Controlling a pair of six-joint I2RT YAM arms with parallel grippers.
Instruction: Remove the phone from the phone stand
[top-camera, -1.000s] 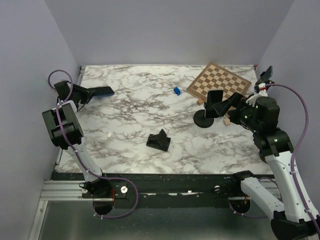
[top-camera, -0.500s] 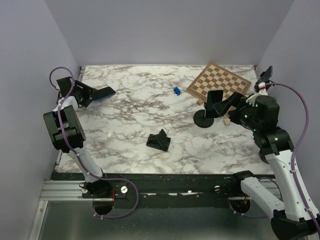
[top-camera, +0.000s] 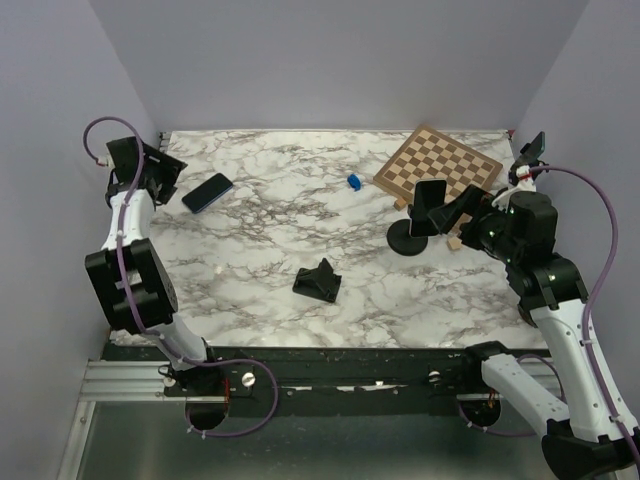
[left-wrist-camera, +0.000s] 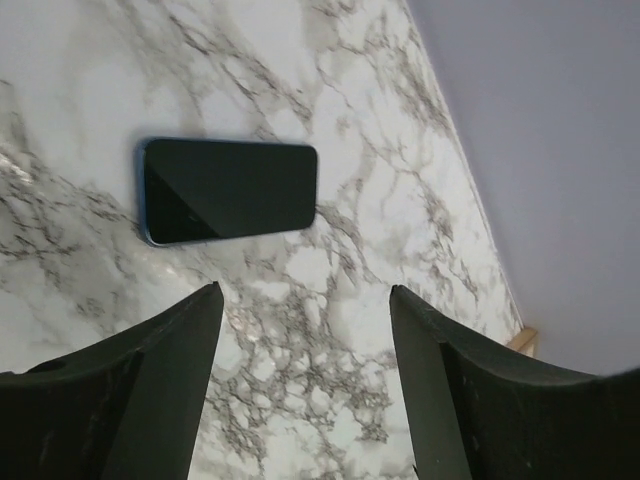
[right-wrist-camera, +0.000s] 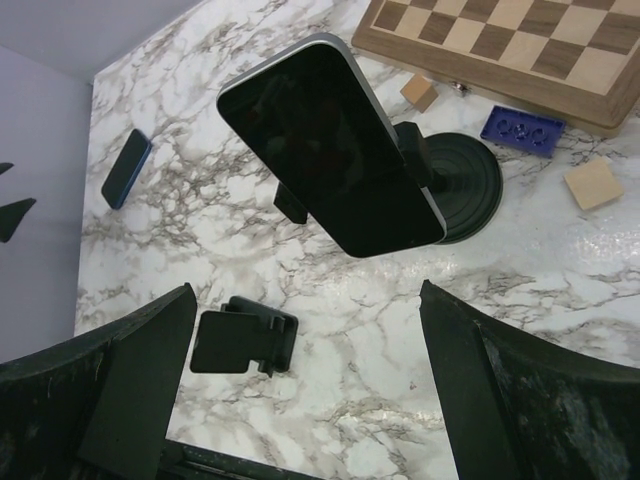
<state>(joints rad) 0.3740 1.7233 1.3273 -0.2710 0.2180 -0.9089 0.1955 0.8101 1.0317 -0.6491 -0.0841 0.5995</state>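
A black phone (right-wrist-camera: 335, 145) sits tilted in a phone stand with a round black base (right-wrist-camera: 470, 185) at the right of the table, in front of the chessboard. My right gripper (right-wrist-camera: 308, 290) hangs open just right of that phone (top-camera: 431, 204), not touching it. A second phone with a blue edge (left-wrist-camera: 228, 190) lies flat on the marble at the far left (top-camera: 207, 192). My left gripper (left-wrist-camera: 305, 290) is open and empty, raised a little behind it near the left wall (top-camera: 150, 172). A small black folding stand (top-camera: 318, 281) stands empty mid-table.
A wooden chessboard (top-camera: 438, 165) lies at the back right. Two wooden cubes (right-wrist-camera: 592, 184) and a blue brick (right-wrist-camera: 522, 130) lie near the round base. A small blue piece (top-camera: 353, 181) rests left of the board. Walls close in on three sides.
My left gripper has opened and let go of the blue-edged phone, which now lies flat on the table. The left arm has risen. The right arm has not moved.
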